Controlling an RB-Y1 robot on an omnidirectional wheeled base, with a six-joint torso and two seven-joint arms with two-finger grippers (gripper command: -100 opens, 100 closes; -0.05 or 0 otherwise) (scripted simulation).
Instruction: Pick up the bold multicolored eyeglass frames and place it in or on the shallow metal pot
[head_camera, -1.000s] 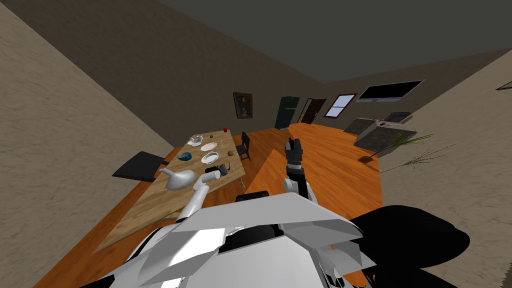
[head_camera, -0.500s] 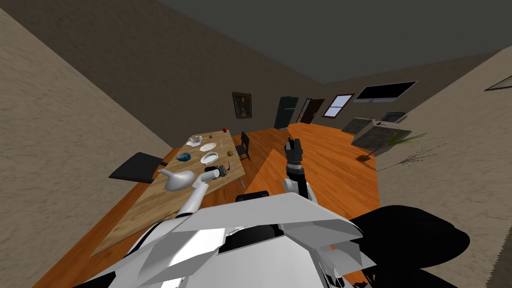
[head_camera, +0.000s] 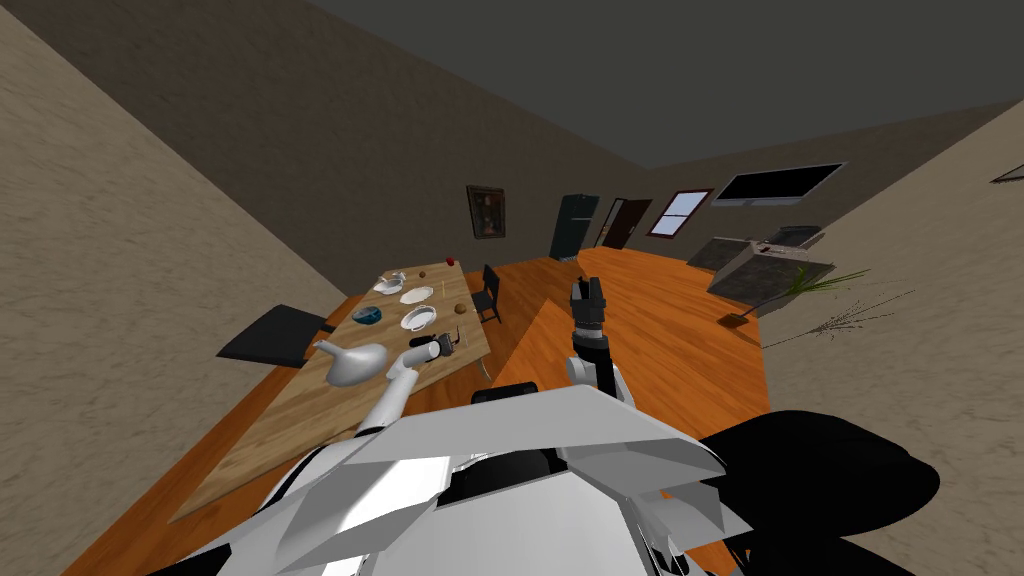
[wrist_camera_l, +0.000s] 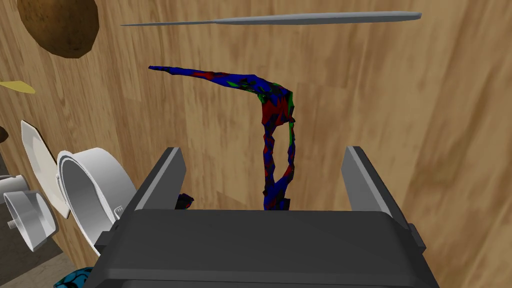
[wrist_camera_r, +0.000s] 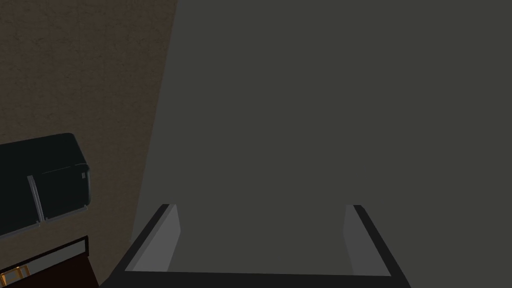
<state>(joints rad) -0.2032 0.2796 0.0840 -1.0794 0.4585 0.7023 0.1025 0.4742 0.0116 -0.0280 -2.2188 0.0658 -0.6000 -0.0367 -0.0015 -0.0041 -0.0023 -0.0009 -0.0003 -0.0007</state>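
Note:
The eyeglass frames (wrist_camera_l: 275, 107), blotched blue, red and green, lie on the wooden table (wrist_camera_l: 400, 100) with one arm folded out sideways. My left gripper (wrist_camera_l: 262, 149) is open right over them. Their front stands between the two fingers (wrist_camera_l: 165, 175), touching neither. In the head view the left gripper (head_camera: 446, 344) is near the table's right edge. The shallow white pot (head_camera: 355, 362), with a round rim, sits just beyond it on the table. My right gripper (head_camera: 587, 291) is raised over the floor, and the right gripper (wrist_camera_r: 260, 207) is open with nothing in it.
The white pot (wrist_camera_l: 87, 185), a brown round lump (wrist_camera_l: 60, 22) and a thin grey blade-like utensil (wrist_camera_l: 300, 19) lie close around the glasses. Further along the table (head_camera: 300, 420) are white dishes (head_camera: 417, 294) and a blue bowl (head_camera: 368, 314). Dark chairs (head_camera: 270, 335) flank it.
The head view has swung slightly, so my head or base moved. My left hand has shifted a little along the table near the glasses. The right arm holds its pose.

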